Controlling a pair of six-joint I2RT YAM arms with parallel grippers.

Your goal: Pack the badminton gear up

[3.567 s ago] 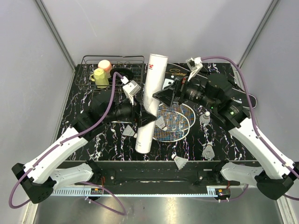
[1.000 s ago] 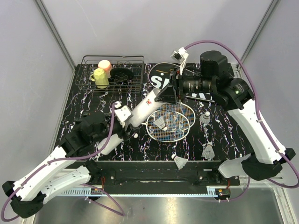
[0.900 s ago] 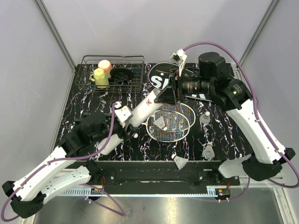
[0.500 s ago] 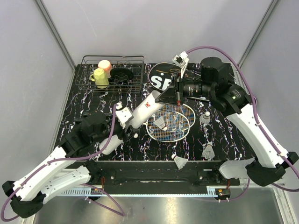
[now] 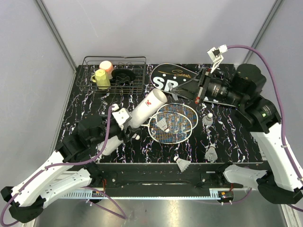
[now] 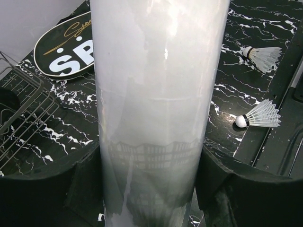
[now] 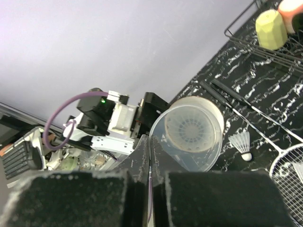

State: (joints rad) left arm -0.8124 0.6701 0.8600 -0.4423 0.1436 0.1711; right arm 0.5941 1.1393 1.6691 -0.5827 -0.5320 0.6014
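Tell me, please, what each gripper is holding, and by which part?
Left gripper holds the tube around its middle; right gripper holds a clear plastic cap by its rim.

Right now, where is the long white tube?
In the top view the white tube sits left of centre, clamped in the left gripper and tilted, its open end toward the SPORT bag, just left of the racket heads.
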